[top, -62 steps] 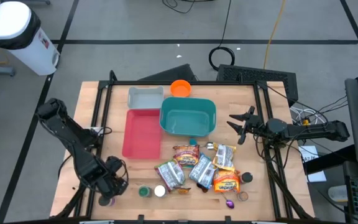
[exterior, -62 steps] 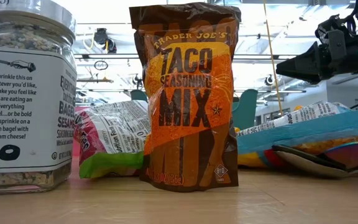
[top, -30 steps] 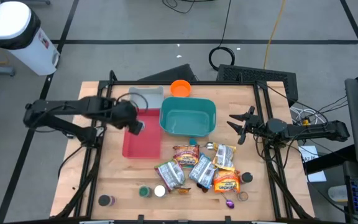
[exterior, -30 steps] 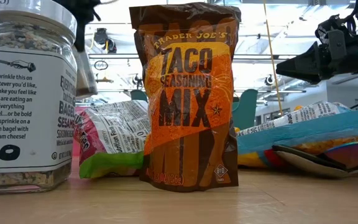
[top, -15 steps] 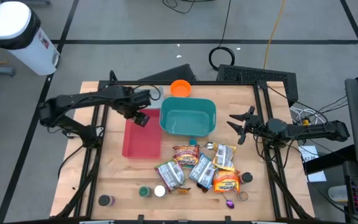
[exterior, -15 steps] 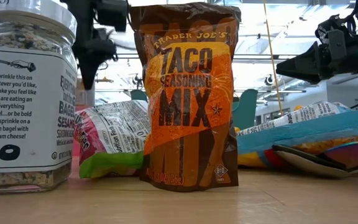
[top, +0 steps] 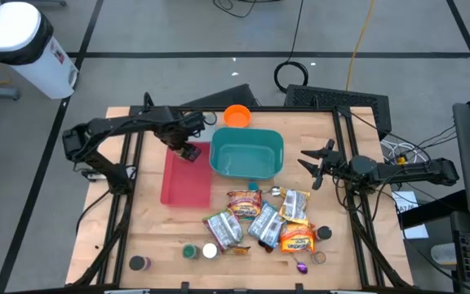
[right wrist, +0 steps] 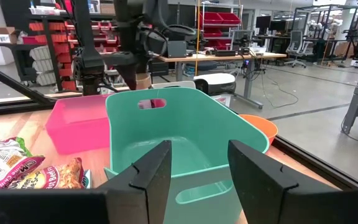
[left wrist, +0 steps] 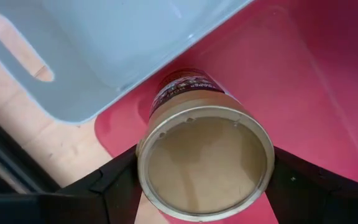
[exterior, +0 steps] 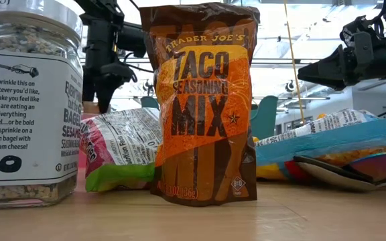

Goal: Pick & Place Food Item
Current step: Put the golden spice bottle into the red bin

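My left gripper (top: 188,149) is shut on a small jar (left wrist: 204,162) with a dark label, over the far end of the pink tray (top: 184,184). In the low view it hangs behind the packets (exterior: 106,67). The grey tray (left wrist: 104,43) lies just past the pink tray's far edge. My right gripper (top: 312,167) is open and empty at the table's right side, beside the teal bin (top: 247,153); its fingers (right wrist: 194,168) face the bin. My left gripper pinches the jar's round wall near its base (left wrist: 143,155) between its two fingers (left wrist: 104,183), one on each side. The fingers come from above, pointing almost straight down. The jar's base faces the wrist camera and its other end points at the pink tray.
An orange bowl (top: 237,115) stands behind the teal bin. Several food packets (top: 259,220) lie in the table's near middle. Small jars (top: 139,263) stand by the near edge. In the low view a taco seasoning packet (exterior: 203,100) and a bagel seasoning jar (exterior: 25,100) stand close.
My left gripper, shut on the jar, has gone toward the table's far edge and a little right along the pink tray, to its far end by the grey tray. My right arm has kept still.
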